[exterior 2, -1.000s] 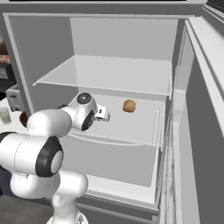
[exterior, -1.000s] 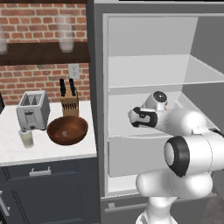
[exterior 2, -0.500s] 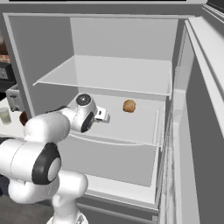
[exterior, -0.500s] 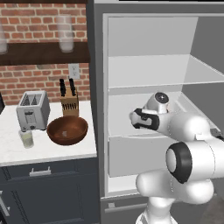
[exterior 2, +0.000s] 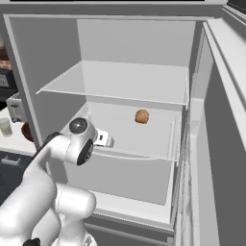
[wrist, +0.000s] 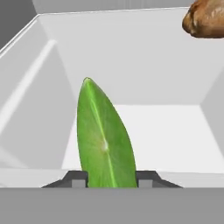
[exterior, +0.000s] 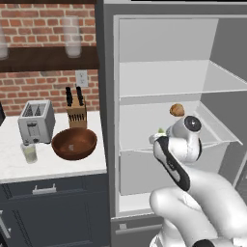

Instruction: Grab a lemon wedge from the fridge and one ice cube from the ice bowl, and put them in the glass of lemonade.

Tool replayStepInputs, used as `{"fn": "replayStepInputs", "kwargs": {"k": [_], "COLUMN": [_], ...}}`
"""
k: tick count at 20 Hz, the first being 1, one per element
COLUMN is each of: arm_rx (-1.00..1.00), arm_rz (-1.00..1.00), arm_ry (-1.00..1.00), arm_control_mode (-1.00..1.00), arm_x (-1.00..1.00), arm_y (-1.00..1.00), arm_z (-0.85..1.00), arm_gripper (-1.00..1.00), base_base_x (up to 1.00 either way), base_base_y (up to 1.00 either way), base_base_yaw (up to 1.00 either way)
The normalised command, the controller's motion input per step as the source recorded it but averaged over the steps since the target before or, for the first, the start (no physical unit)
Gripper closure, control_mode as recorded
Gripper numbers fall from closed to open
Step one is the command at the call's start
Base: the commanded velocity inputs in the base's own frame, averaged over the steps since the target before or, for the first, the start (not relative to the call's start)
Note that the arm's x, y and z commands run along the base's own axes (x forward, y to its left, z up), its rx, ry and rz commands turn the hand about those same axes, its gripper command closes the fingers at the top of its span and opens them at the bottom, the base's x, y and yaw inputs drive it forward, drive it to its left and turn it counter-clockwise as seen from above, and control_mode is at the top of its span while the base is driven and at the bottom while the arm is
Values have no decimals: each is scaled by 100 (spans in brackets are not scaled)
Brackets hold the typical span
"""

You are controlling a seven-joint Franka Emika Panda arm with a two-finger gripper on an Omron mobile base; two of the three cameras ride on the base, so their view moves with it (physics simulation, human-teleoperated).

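Observation:
The fridge (exterior: 108, 96) stands open with white shelves. My gripper (wrist: 112, 181) is inside, over the front of the middle shelf (exterior 2: 144, 139), shut on the lemon wedge (wrist: 105, 140), a green sliver standing up between the fingertips (wrist: 78, 179). The wedge (exterior: 160, 130) peeks out just above my hand (exterior: 157, 138). On the counter to the left, the reddish-brown ice bowl (exterior: 75, 143) sits in front of the knife block. The glass of lemonade (exterior: 29, 153) stands left of it, before the toaster.
A brown roundish lump (exterior 2: 141, 116) lies further back on the same shelf, up and right of the wedge in the hand view. The fridge door (exterior 2: 216, 144) hangs open on the right. A toaster (exterior: 36, 120) and knife block (exterior: 76, 113) stand at the counter's back.
The hand has dropped a little and drawn back toward the shelf's front edge, and the elbow has swung lower. The jaws have narrowed slightly around the wedge.

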Motion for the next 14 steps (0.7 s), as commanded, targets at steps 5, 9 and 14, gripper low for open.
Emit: {"fn": "replayStepInputs", "kwargs": {"k": [5,9,14], "arm_rx": [0,0,0], "arm_rz": [-5,-4,-2], "arm_ry": [0,0,-3], "arm_control_mode": [-100,-100,-100], "arm_x": [-100,-100,-100], "arm_y": [-3,0,0], "arm_z": [86,74,40], "arm_gripper": [100,100,100], "base_base_x": [0,0,0], "base_base_y": [0,0,0], "base_base_yaw": [0,0,0]}}
